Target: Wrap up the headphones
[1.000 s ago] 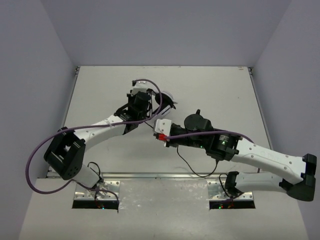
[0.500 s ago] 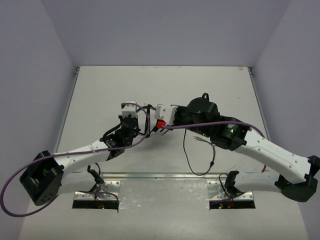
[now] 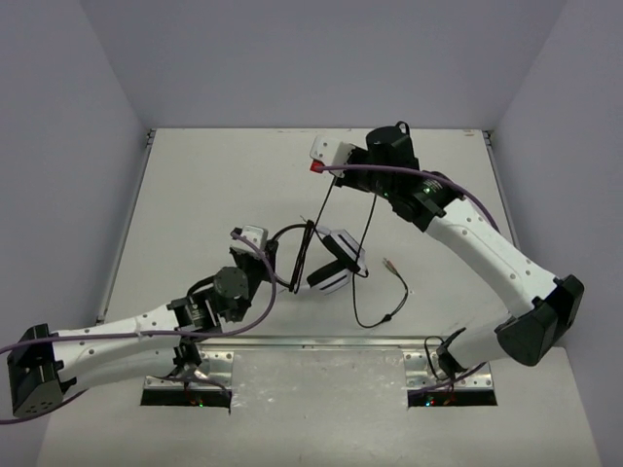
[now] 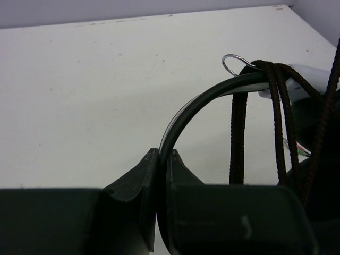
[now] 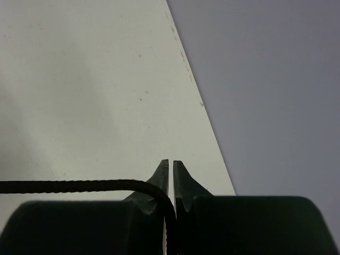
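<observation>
The left gripper [image 4: 162, 157] has its fingers clamped on the black headband [image 4: 197, 103] of the headphones [image 3: 329, 263], which sit near the middle of the table [image 3: 195, 185], slightly toward the near edge — a few turns of the thin cable [image 4: 276, 111] loop over the band. Over at the far side, the right gripper [image 5: 170, 166] pinches that cable between closed fingers — the strand runs straight down to the headphones, and the loose end with its plug [image 3: 389, 264] trails on the table to the right.
</observation>
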Action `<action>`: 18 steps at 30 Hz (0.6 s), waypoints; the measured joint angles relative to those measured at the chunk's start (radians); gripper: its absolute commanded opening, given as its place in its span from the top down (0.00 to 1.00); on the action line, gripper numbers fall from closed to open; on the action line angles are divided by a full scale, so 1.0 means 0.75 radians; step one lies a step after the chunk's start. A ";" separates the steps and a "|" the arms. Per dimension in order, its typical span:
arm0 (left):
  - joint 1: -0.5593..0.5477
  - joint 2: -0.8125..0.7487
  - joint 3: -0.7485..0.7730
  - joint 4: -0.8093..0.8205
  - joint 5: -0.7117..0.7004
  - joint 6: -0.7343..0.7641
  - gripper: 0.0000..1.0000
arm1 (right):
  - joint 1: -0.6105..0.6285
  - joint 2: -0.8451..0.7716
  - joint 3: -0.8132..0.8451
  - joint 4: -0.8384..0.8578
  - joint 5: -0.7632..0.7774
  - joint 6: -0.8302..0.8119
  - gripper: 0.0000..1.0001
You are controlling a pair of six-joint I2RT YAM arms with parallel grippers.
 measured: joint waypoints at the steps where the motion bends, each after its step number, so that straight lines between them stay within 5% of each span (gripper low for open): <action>1: -0.021 -0.024 0.001 -0.009 -0.013 0.007 1.00 | -0.030 0.004 -0.001 -0.001 -0.006 -0.006 0.95; 10: -0.277 -0.092 0.125 -0.103 -0.166 0.120 1.00 | -0.098 0.148 0.036 0.024 -0.095 -0.002 0.98; 18: -0.490 -0.060 0.251 -0.174 -0.489 0.280 1.00 | -0.113 0.259 -0.004 0.034 -0.160 0.060 0.98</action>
